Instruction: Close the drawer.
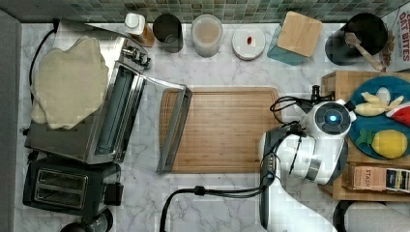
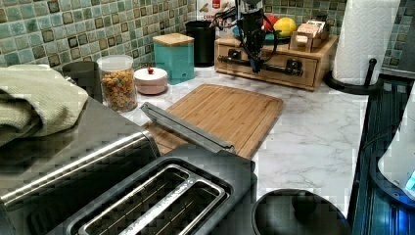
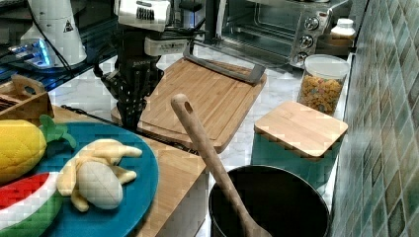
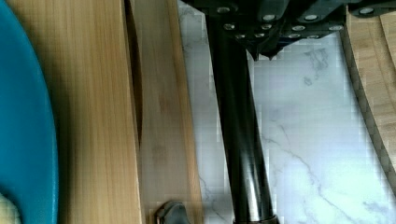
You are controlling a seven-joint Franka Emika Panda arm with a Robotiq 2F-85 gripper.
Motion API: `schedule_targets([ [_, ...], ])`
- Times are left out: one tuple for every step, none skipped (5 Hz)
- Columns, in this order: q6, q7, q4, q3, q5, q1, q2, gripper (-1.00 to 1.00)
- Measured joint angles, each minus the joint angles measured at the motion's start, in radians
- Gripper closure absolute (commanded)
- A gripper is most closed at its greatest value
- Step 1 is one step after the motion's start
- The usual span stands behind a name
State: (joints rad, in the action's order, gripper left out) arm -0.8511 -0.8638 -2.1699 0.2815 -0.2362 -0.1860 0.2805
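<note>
The drawer (image 2: 266, 64) sits in the front of the wooden box (image 2: 323, 49) at the far end of the marble counter (image 2: 313, 132) in the left view, its light-wood face nearly flush with the box. In the wrist view a thin dark gap (image 4: 135, 88) separates the drawer's front board (image 4: 161, 116) from the box top, so it looks almost shut, though how far it still stands out is hard to judge. A long black bar handle (image 2: 274, 67) runs across the drawer face on two brackets. The gripper (image 2: 255, 62) hangs straight down at this handle, and in the wrist view the bar (image 4: 240, 140) passes directly beneath the gripper's black body; the fingers are almost shut.

On the box top lies a blue plate (image 3: 133, 197) with toy fruit: a yellow pineapple (image 1: 389, 143), a slice of watermelon (image 3: 22, 197) and a pale peeled banana (image 3: 99, 170). A box of tea bags (image 1: 374, 178) stands near the plate on the same top.

In the top view the bamboo cutting board (image 1: 227, 130) lies on the counter just to the top view's left of the box, and the open door (image 1: 175, 126) of a toaster oven (image 1: 92, 121) rests over the board's far edge. A folded cloth (image 1: 70, 82) lies on the oven's roof, and a black toaster (image 1: 67, 186) stands beside it. Along the tiled wall stand a jar of cereal (image 2: 117, 84), a teal canister with a wooden lid (image 2: 175, 55) and a black pot holding a wooden spoon (image 3: 212, 158).
</note>
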Motion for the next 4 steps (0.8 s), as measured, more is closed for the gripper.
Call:
schedule_targets([
  [0.0, 0.0, 0.002, 0.0, 0.0, 0.0, 0.001, 1.0],
  [0.0, 0.0, 0.002, 0.0, 0.0, -0.001, 0.001, 1.0],
  [0.0, 0.0, 0.002, 0.001, 0.001, 0.0, 0.0, 1.0],
  [0.0, 0.0, 0.0, 0.017, 0.0, 0.018, 0.0, 1.0],
])
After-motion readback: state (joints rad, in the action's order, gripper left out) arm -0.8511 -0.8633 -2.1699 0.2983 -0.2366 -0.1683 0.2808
